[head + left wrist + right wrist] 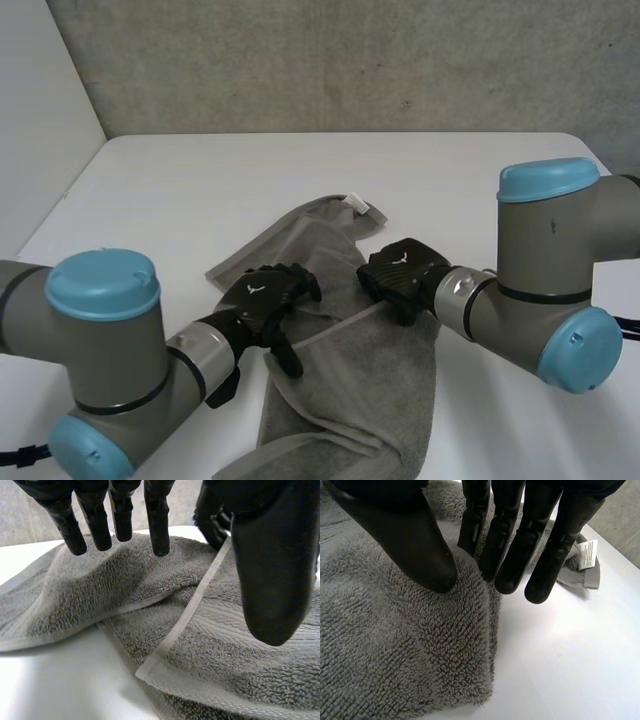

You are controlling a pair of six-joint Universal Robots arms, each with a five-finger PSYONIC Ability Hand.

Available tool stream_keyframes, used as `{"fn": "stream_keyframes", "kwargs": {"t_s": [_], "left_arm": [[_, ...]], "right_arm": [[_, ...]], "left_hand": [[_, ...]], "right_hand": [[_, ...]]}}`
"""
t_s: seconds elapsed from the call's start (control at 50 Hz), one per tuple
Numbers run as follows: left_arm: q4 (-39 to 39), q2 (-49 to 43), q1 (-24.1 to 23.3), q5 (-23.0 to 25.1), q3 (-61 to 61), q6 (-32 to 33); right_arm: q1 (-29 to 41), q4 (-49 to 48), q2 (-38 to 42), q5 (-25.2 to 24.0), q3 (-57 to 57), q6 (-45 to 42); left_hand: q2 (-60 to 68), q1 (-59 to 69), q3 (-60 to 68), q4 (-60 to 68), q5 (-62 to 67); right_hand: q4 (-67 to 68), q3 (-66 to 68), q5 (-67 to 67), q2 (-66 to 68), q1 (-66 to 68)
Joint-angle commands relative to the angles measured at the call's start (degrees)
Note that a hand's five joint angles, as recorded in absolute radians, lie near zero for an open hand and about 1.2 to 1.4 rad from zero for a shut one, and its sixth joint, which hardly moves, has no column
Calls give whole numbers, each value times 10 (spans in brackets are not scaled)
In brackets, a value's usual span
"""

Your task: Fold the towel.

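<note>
- Towel (pixel 350 390), grey terry, is lying rumpled across the middle of the white table (pixel 180 190). In the head view its long axis is running from 12 o'clock, where a white label (pixel 358 205) is showing at the far corner, down to 6 o'clock at the near edge. A loose flap (pixel 235 262) is spilling out toward 10 o'clock.
- We are holding our left hand (pixel 262 300) over the towel's 9 o'clock side, where that flap is meeting the main body. Its fingers (pixel 157 525) are hanging straight and spread apart just above the pile. The thumb (pixel 272 580) is standing well off from them, and nothing is being pinched.
- We are bringing our right hand (pixel 400 272) onto the 3 o'clock edge, opposite the left. Its fingers (pixel 507 555) are pointing straight down, side by side, where the cloth is giving way to bare table. Its thumb (pixel 415 545) is bearing on the pile, and a ridge of cloth is rising between the two. We are reading that as gripped.
- Both hands are working at mid-length, facing each other across the short axis, with cloth directly under their fingertips. The label corner is lying at 11 o'clock from the right hand, nearer to it than to the left. We are judging that the right hand is better placed to take that far end.
</note>
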Motion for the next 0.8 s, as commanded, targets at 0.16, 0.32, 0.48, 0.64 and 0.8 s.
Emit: {"fn": "stream_keyframes", "kwargs": {"t_s": [0.16,0.32,0.48,0.64,0.8], "left_arm": [[-69,-69,-36,-29,60,-50],[-78,-77,-40,-29,64,-55],[-80,-75,-38,-32,65,-58],[-82,-11,-25,-33,52,-56],[-82,67,0,-25,-8,-42]], "right_arm": [[0,-17,-57,-5,66,12],[13,-76,-94,-1,117,43],[15,-103,-124,-2,153,74],[17,-95,-138,-4,152,67],[15,-70,-134,-6,103,56]], "left_hand": [[37,38,38,34,31],[85,87,86,83,79],[489,490,490,487,483],[640,642,641,638,634],[640,642,641,638,634]], "right_hand": [[50,52,43,54,39],[85,88,79,90,75],[90,93,84,95,80],[-124,-121,-130,-119,-135],[-528,-525,-534,-523,-539]]}}
